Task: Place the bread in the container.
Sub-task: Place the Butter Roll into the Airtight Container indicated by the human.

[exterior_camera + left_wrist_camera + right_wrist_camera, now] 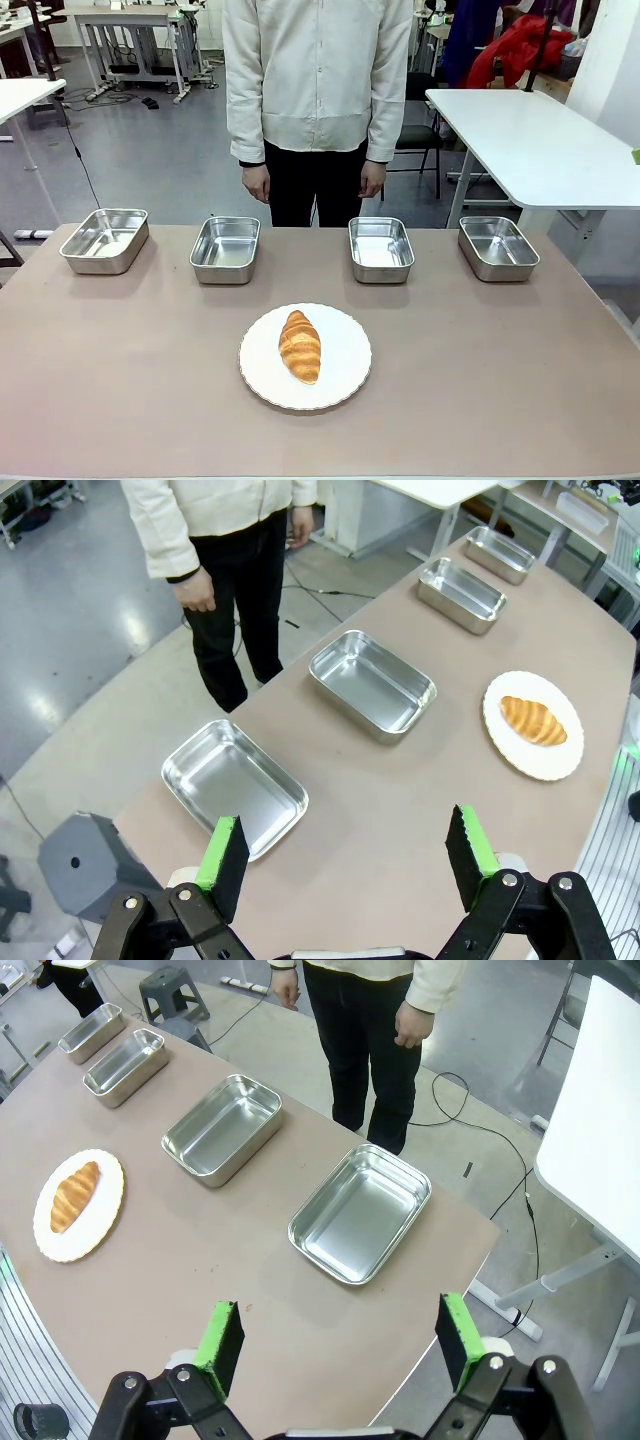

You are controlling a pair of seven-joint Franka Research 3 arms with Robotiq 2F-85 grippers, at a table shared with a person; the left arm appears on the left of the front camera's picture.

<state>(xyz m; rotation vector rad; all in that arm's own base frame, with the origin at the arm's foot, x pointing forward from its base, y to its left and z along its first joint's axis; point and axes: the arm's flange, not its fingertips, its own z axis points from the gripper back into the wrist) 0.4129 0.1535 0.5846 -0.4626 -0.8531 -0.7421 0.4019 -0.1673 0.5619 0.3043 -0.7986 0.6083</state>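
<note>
Here we are looking at the bread point(300, 346), a golden croissant, lying lengthwise on a round white plate point(345, 372) near the middle of the table point(500, 380). Beyond the plate, four shiny steel pans are sitting in a row along the far edge: the left-end pan point(104, 240), the inner left pan point(225, 249), the inner right pan point(381, 249) and the right-end pan point(498, 247). We are unable to tell which of the four is meant for the bread, and it is touching none of them. A person point(318, 80) in a pale jacket is standing behind the two inner pans, arms hanging down. In the left wrist view we are seeing the left gripper point(345, 825) hovering above the table's left end, its green-padded fingers spread wide and holding nothing, the left-end pan lying just beyond them. The right gripper point(337, 1310) is hanging likewise over the right end, jaws wide apart and empty, near the right-end pan.
</note>
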